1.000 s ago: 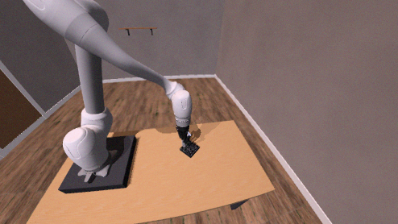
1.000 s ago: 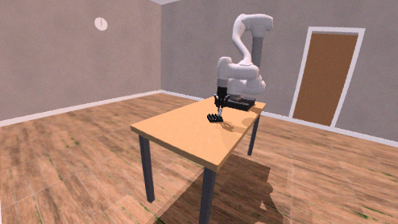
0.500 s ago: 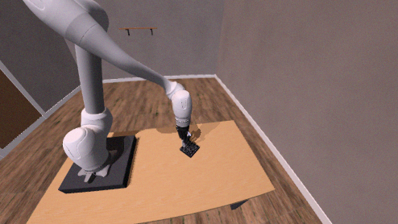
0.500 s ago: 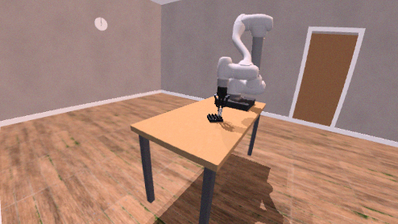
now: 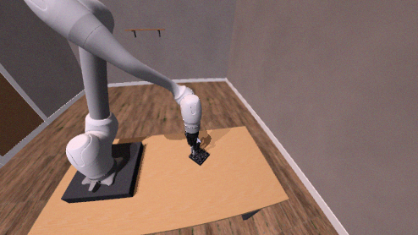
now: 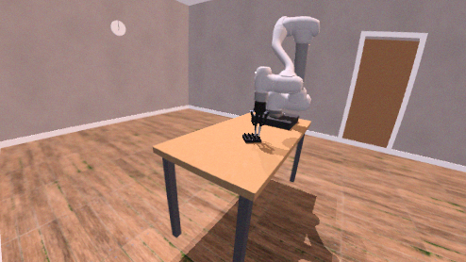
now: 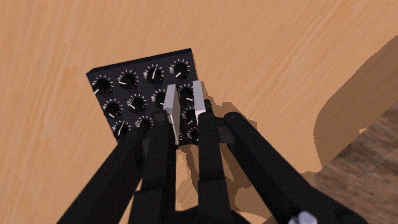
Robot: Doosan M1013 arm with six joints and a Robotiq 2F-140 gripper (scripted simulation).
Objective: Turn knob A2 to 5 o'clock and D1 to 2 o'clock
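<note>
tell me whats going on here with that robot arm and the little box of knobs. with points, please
The arm has its end effector [image 5: 194, 153] [image 6: 257, 135] [image 7: 186, 94] pointed down over the black knob box [image 5: 199, 158] [image 6: 252, 140] [image 7: 145, 62], which sits on the table [image 5: 169, 186] [image 6: 212, 157] [image 7: 50, 30]. Its fingers are slightly apart, over knobs near one side. Whether they grip one, I can't tell.

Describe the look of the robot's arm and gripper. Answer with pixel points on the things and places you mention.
The arm is white and rounded, with smooth joint housings and a grey tubular link. The gripper [image 5: 195, 153] [image 6: 257, 136] [image 7: 186, 94] is black, with slim, angular linkages and flat, light grey fingertip pads.
</note>
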